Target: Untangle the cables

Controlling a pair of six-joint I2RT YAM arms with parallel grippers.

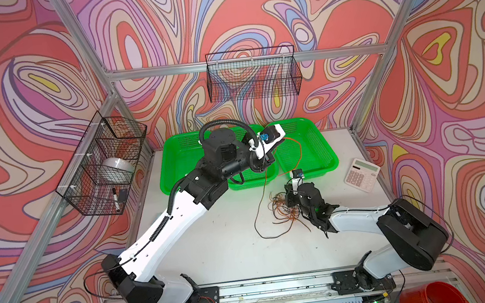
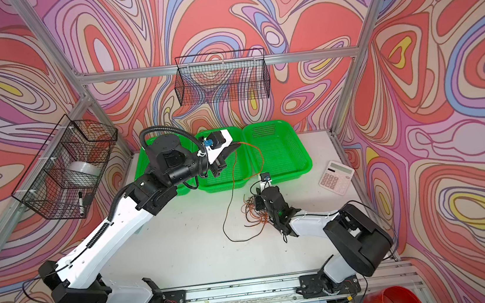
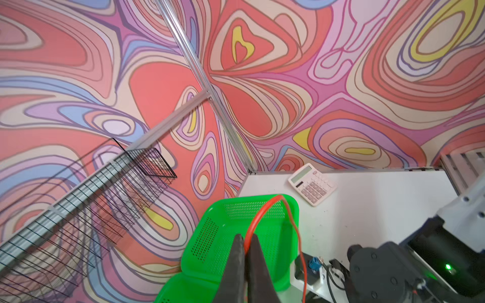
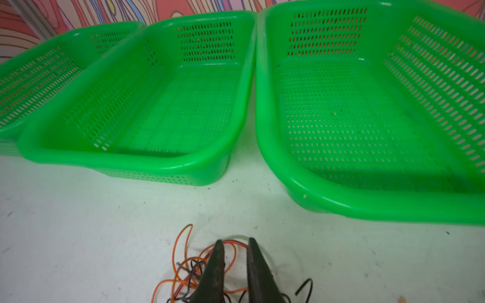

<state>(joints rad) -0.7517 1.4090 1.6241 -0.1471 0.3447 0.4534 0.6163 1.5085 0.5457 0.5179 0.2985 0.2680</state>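
On the left wall hangs a black wire-mesh basket [image 1: 104, 163] holding a white rounded object [image 1: 118, 167]. Right of it, the left tool [image 3: 246, 238] is poised above the row of green perforated plastic baskets [image 4: 131, 160], its jaws pressed together on a thin orange-red cable [image 3: 265, 207]. That cable arcs out over the rightmost basket, while another stretch hangs down to the white surface [image 1: 213, 238] and lies there in a loose dark loop (where one strand stops and another begins I cannot tell). Just right of the loop lies the tangle of thin orange, dark red-brown and black cables [image 1: 279, 208], on the surface in front of the baskets. The right tool [image 4: 235, 242] stands low in this tangle with its jaws parted by a narrow gap; strands cross the gap, but nothing looks clamped. Farther right, a pale calculator with pink keys [image 1: 362, 174] lies flat near the surface's edge, apart from the cables.
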